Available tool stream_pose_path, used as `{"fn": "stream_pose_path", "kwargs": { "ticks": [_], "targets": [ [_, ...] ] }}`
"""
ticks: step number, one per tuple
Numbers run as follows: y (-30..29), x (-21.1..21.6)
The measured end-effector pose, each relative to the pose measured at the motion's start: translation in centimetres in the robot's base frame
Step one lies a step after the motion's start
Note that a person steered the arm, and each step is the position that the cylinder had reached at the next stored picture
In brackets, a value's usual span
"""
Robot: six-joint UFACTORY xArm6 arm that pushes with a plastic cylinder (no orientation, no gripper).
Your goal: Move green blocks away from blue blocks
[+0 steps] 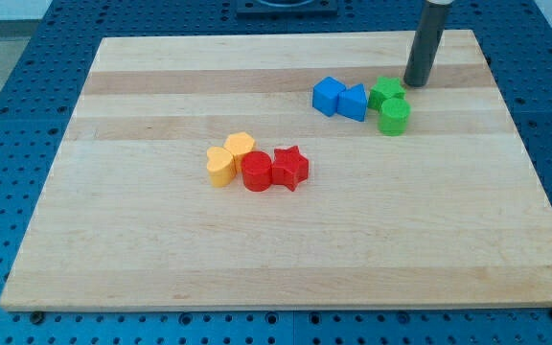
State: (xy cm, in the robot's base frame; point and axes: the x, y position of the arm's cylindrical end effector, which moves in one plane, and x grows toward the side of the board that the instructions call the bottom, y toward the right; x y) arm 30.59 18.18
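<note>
Two blue blocks sit side by side at the view's upper right: a blue block [328, 96] on the left and a blue wedge-like block [353, 102] touching it. A green star-like block [385, 93] touches the blue wedge's right side. A green cylinder [394, 116] sits just below the green star, touching it. My tip [415, 83] rests on the board just right of and slightly above the green star, very close to it.
A yellow heart-like block [220, 166], a yellow block [240, 147], a red cylinder [256, 172] and a red star [289, 168] cluster near the middle of the wooden board [142, 259]. A blue pegboard table [8, 192] surrounds the board.
</note>
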Motion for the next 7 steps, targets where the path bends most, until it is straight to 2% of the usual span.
{"fn": "stream_pose_path", "kwargs": {
  "ticks": [1, 4, 7],
  "targets": [
    [0.0, 0.0],
    [-5.5, 0.4],
    [-6.6, 0.4]
  ]
}}
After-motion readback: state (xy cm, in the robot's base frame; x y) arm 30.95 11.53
